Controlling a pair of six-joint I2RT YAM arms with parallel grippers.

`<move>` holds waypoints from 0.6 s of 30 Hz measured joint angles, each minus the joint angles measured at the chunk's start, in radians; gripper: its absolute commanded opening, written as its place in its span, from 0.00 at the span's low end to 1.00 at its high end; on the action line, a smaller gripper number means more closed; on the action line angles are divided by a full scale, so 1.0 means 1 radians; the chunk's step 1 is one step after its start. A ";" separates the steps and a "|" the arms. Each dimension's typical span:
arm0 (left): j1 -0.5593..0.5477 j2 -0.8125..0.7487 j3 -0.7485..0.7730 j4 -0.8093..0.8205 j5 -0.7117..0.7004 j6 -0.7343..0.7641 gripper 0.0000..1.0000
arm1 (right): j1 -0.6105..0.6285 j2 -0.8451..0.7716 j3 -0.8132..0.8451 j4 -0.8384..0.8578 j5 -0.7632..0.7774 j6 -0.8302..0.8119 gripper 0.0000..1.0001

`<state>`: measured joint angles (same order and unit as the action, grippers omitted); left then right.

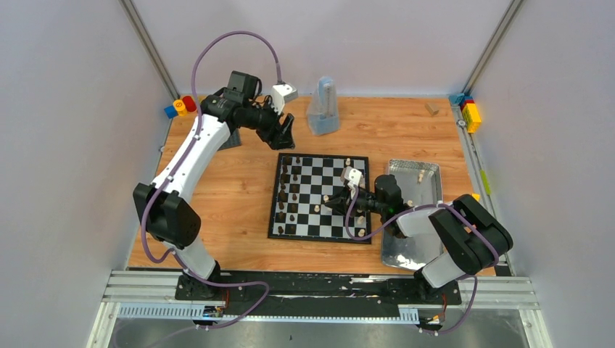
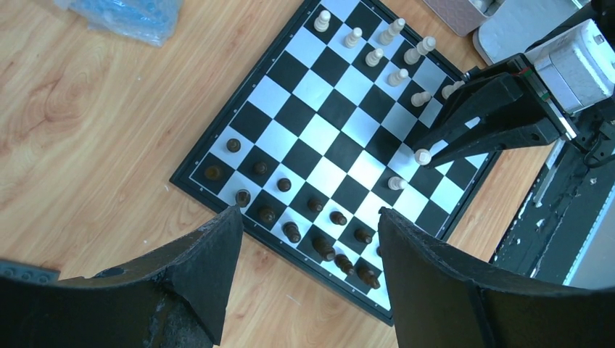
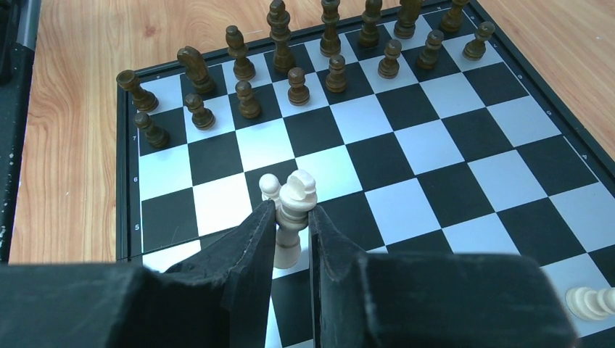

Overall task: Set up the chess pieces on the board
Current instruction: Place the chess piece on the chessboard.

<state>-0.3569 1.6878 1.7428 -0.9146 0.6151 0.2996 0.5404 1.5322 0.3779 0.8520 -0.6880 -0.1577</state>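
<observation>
Approx. half done: dark pieces (image 1: 285, 177) fill left edge of board (image 1: 326, 225), pale pieces (image 2: 397, 75) partly set at right, some left in tray (image 1: 434, 185); right jaws pinch a pale piece (image 3: 296, 197) over board, left jaws wide, empty.

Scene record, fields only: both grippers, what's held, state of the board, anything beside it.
left gripper: open, empty, raised near the board's far left corner
right gripper: shut on pale piece, low over the board
dark pieces: two rows standing along one edge
pale pieces: some standing at the opposite edge, rows incomplete
tray: right of board
</observation>
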 measured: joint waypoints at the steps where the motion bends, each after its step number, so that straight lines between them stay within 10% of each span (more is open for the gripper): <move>1: 0.000 -0.004 -0.002 0.001 -0.001 0.001 0.77 | 0.000 0.000 0.000 0.000 0.001 0.000 0.25; 18: 0.000 -0.027 -0.016 0.011 -0.023 0.009 0.77 | 0.007 -0.009 -0.005 0.002 0.010 -0.002 0.35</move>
<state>-0.3569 1.6608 1.7264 -0.9039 0.5919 0.3088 0.5476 1.5230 0.3729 0.8536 -0.6785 -0.1600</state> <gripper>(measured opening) 0.767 0.324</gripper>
